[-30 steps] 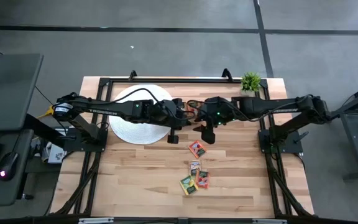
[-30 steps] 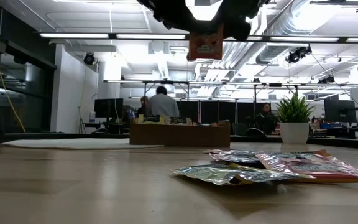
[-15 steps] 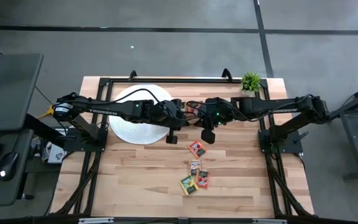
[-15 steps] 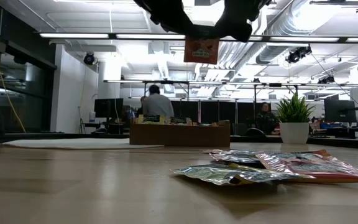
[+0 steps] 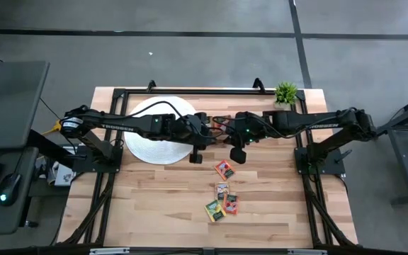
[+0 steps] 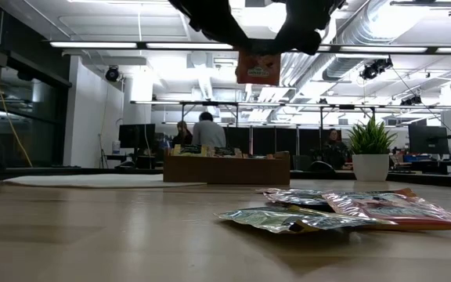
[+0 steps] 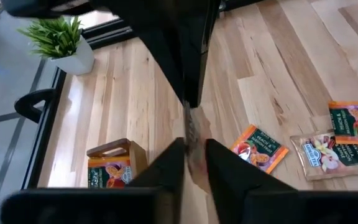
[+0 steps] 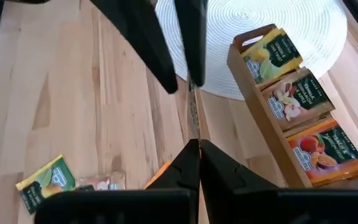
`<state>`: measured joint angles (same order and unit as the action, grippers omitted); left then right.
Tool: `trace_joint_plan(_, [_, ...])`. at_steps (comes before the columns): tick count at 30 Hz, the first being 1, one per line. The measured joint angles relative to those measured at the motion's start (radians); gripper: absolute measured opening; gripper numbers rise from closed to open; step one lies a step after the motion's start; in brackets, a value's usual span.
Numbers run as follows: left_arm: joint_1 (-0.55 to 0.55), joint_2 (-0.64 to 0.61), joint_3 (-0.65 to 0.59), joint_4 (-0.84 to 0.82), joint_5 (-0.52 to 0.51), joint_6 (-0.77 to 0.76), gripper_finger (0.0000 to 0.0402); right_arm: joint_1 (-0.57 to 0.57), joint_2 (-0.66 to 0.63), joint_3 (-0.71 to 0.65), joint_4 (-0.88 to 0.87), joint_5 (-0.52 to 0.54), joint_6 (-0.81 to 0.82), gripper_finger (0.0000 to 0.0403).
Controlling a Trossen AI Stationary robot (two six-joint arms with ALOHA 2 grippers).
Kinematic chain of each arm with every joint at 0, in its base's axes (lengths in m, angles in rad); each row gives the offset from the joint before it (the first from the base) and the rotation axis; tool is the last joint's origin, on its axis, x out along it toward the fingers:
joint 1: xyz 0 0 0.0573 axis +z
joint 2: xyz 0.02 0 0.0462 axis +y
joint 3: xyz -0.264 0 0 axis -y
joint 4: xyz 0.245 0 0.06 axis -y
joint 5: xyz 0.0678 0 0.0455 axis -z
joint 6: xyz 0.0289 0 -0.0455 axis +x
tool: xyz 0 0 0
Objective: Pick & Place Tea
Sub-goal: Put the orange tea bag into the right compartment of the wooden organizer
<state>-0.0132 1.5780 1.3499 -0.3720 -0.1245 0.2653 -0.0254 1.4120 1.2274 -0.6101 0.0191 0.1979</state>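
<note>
Tea packet mid-air handoff between both grippers

Brown wooden three-compartment tray [image 8: 303,121] sits by the white woven mat [image 5: 158,138]. Loose flat foil tea packets [image 5: 222,197] lie on the table. One orange packet [image 6: 258,68] hangs edge-on above the table: right gripper [image 8: 196,152] pinched shut on it, left gripper [image 7: 193,152] narrowly parted around it. Likely light, floppy, slippery; grip the edge.

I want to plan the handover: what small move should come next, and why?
Probably the left claw should back away. Both claws meet at the orange tea packet in mid-air; the right claw is shut on it, the left one's fingers stand slightly apart.
</note>
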Motion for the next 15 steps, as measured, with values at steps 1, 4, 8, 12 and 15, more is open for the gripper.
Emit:
trace_joint_plan(1, [0.000,0.000,0.000,-0.003,-0.002,-0.001,0.0075,0.000,0.000,0.000,-0.006,0.004,0.000,0.0001])
trace_joint_plan(4, [0.000,0.000,0.000,-0.037,-0.029,-0.013,0.0123,0.000,0.000,0.000,-0.037,0.036,0.002,0.0001])
trace_joint_plan(8, [0.000,-0.023,-0.002,-0.184,-0.117,-0.034,0.0172,-0.019,0.000,0.000,-0.112,0.076,-0.015,0.0001])
trace_joint_plan(12, [0.000,-0.079,-0.023,-0.258,-0.162,-0.037,0.0192,-0.065,0.000,-0.003,-0.134,0.066,-0.080,0.0000])
trace_joint_plan(15, [0.000,-0.137,-0.084,-0.253,-0.181,-0.070,0.0194,-0.129,-0.001,-0.043,-0.100,0.009,-0.135,0.0000])
